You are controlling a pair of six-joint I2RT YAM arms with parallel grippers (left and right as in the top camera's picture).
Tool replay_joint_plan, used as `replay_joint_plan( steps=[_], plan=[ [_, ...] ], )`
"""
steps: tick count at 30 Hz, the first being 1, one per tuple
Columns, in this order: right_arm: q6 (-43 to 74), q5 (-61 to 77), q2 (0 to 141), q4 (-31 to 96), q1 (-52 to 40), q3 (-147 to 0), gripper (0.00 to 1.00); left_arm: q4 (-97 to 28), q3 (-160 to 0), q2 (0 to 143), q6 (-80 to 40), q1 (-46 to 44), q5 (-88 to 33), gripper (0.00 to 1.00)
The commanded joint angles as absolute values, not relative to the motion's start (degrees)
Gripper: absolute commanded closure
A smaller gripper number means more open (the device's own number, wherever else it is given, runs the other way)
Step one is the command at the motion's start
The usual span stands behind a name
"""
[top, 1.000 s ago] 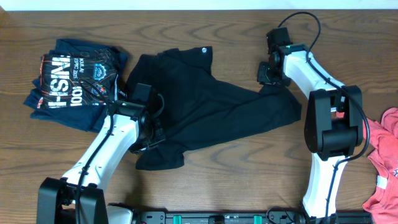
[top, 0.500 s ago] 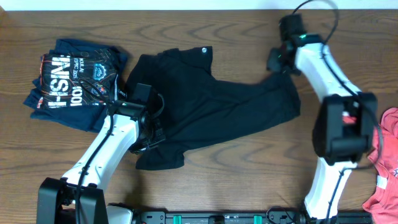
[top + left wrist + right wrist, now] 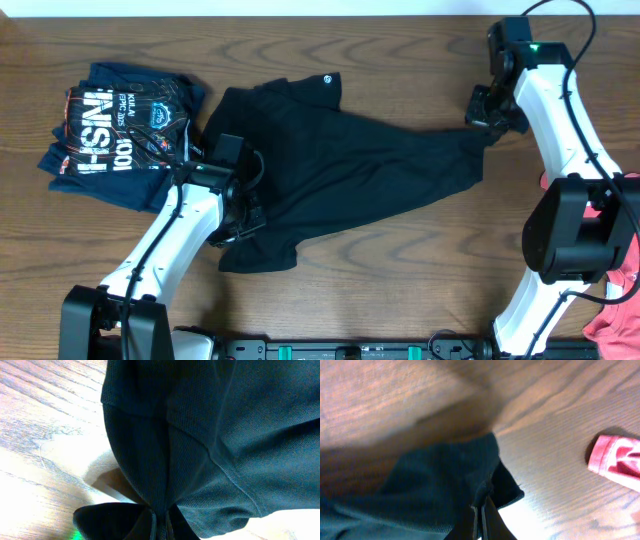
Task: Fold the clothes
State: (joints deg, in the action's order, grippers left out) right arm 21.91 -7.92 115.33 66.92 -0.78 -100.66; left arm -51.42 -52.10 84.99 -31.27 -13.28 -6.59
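Observation:
The black T-shirt [image 3: 350, 165] lies stretched across the middle of the table, a small white logo [image 3: 326, 81] near its back edge. My left gripper [image 3: 243, 215] is shut on the shirt's lower left part, and the left wrist view shows the dark fabric [image 3: 200, 435] pinched between the jaws [image 3: 161, 527]. At the back right, my right gripper [image 3: 486, 124] is shut on the shirt's right corner; the right wrist view shows the cloth [image 3: 435, 485] bunched in the closed jaws [image 3: 484, 520].
A navy printed shirt [image 3: 120, 130] lies crumpled at the back left. Coral-red garments [image 3: 615, 300] sit at the table's right edge, one corner [image 3: 615, 455] showing in the right wrist view. Bare wood table [image 3: 400, 270] lies in front of the black shirt.
My right gripper closed on the shirt's right corner and moved right and toward the back, pulling that side out longer. The left arm has stayed put.

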Motion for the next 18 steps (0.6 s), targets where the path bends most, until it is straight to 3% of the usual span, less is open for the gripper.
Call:
replay_joint_plan(
  steps=[1, 7, 10, 15, 18],
  plan=[
    [21.6, -8.1, 115.7, 63.3, 0.2, -100.7, 0.99, -51.8, -51.7, 85.0, -30.4, -13.4, -5.5, 0.94],
    [21.6, 3.1, 115.8, 39.1, 0.1, -100.7, 0.99, -51.7, -51.7, 85.0, -30.4, -13.3, -5.5, 0.94],
    [21.6, 4.4, 115.8, 30.1, -0.1, -100.7, 0.87, -51.8, -51.7, 85.0, -30.4, -13.4, -5.5, 0.94],
    [18.4, 3.9, 115.8, 33.9, -0.2, -100.7, 0.61, -51.7, -51.7, 85.0, -30.4, -13.4, -5.5, 0.94],
    [14.9, 0.8, 115.8, 41.6, -0.2, -100.7, 0.58, -51.4, -51.7, 85.0, -30.4, -13.4, -5.5, 0.94]
  ],
)
